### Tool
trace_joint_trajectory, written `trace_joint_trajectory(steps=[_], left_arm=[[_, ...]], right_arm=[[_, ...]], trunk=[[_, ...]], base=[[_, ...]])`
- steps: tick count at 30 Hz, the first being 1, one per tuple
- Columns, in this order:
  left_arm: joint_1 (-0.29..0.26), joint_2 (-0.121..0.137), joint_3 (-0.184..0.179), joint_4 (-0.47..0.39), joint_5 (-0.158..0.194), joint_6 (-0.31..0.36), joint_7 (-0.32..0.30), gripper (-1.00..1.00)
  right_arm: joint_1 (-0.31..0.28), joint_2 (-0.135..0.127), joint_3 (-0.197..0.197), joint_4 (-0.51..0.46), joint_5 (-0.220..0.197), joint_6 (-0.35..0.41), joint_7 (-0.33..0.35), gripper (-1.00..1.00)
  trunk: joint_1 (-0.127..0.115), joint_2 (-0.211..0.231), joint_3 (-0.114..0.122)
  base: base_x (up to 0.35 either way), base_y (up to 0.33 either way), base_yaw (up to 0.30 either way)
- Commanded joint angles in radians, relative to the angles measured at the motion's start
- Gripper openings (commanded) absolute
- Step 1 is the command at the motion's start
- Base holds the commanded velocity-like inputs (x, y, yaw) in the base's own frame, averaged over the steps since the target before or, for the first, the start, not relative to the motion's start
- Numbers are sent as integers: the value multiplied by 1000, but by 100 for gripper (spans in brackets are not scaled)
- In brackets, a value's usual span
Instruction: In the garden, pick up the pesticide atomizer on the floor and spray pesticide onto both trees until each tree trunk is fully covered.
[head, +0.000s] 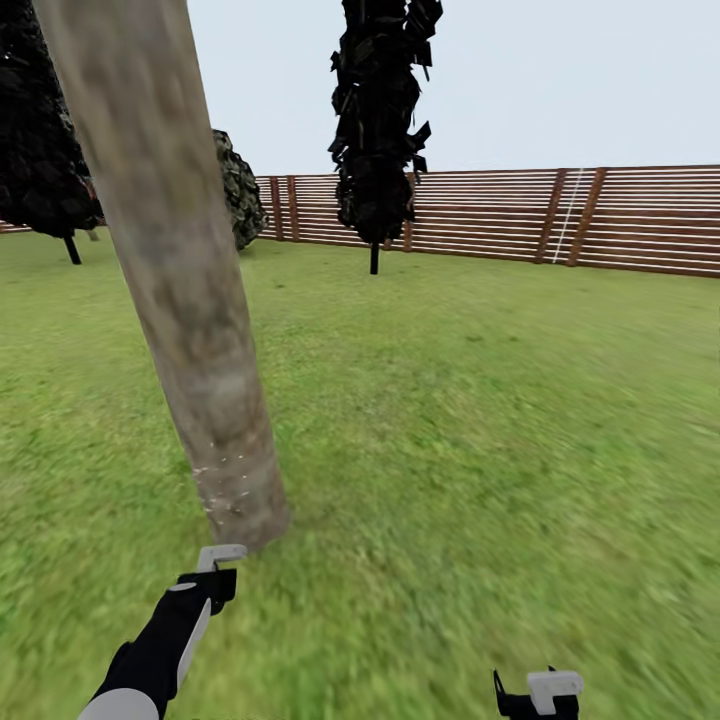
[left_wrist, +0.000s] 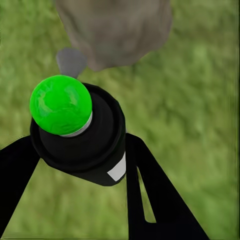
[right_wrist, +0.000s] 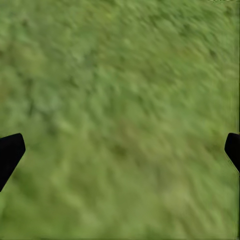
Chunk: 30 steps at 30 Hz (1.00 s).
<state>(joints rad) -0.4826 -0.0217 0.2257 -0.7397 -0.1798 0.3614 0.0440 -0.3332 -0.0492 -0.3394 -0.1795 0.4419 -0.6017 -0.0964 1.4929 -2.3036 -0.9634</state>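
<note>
The left gripper (left_wrist: 80, 150) has its jaws clamped on the pesticide atomizer (left_wrist: 75, 130), green-capped, held low just before the base of the tree trunk (head: 175, 290). A few pale specks of pesticide (head: 215, 480) dot the bark near the foot. I'd keep the nozzle on the trunk and sweep upward. The right gripper (right_wrist: 120, 150) hangs over the lawn (head: 480, 420), jaws wide and empty.
</note>
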Motion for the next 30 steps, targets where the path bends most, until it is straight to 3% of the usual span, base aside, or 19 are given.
trace_joint_trajectory(steps=[1, 12, 23, 30], left_arm=[[-1, -1, 3, -3, -10, 5, -3, -100], [-1, -1, 4, -3, -10, 4, -3, -100], [-1, -3, 4, -1, -10, 4, -3, -100], [-1, -3, 4, -1, -9, 4, -3, -100]], right_arm=[[-1, 0, -3, 2, 11, -3, -7, 100], [0, 0, -3, 2, 11, -3, -6, 100], [-1, 0, -3, 2, 11, -3, -6, 100], [0, 0, -3, 2, 11, -3, -6, 100]], trunk=[[0, 0, -1], [0, 0, -1], [0, 0, -1], [0, 0, -1]], base=[[0, -273, 204], [15, -271, 269], [217, -204, 69], [185, -220, 250]])
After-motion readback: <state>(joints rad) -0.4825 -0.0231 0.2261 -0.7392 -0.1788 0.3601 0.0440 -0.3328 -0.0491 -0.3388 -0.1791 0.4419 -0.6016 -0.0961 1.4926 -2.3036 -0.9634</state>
